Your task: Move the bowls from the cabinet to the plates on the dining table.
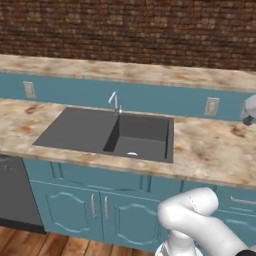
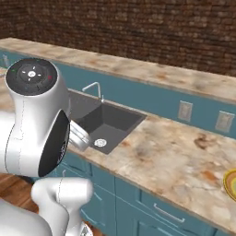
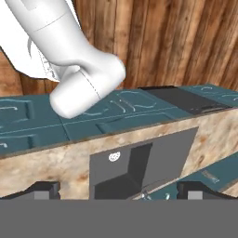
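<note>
A beige marbled stone worktop holds a dark grey sink; above it the pincer hangs open, gripping nothing.

- A yellow-rimmed plate is being cut off at the counter's right end.
- The arm is hiding the sink's left part.

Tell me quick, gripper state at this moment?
Gripper: open, jaws spread wide, nothing between them; it looks down over the sink in the counter.
</note>
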Robot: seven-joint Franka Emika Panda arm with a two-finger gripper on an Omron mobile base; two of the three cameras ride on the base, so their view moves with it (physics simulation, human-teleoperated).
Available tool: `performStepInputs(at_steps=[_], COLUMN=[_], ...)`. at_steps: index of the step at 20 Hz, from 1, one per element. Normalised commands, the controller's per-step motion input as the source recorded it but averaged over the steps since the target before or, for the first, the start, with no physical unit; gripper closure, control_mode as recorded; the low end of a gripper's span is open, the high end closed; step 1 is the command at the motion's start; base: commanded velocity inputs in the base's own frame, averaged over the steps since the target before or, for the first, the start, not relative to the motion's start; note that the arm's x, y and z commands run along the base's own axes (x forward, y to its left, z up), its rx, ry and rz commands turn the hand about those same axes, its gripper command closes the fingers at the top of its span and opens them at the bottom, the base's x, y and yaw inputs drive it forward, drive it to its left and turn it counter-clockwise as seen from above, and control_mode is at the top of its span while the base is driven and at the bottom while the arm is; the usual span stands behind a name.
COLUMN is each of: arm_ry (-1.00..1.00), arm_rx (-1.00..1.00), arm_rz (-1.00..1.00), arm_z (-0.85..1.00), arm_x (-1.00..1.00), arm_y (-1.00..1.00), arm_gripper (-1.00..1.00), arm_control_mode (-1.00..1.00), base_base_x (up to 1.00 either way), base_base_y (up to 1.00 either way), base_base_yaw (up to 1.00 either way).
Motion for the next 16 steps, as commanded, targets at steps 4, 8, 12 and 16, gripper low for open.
performStepInputs(at_steps=[4, 8, 12, 16], arm_ry=[0.0, 0.0, 0.0, 0.0], arm_rx=[0.0, 0.0, 0.0, 0.0], arm_rz=[0.0, 0.0, 0.0, 0.0], arm_z=[0.0, 0.0, 0.0, 0.0], arm_x=[0.0, 0.0, 0.0, 0.0], arm_y=[0.0, 0.0, 0.0, 0.0], arm_gripper=[-1.0, -1.0, -1.0, -1.0], arm_control_mode=[1.0, 1.0, 1.0, 1.0], base_base_x=[-0.19, -0.17, -0.17, -0.16], base_base_y=[0.43, 0.44, 0.44, 0.44], base_base_yaw=[0.39, 0.39, 0.4, 0.4])
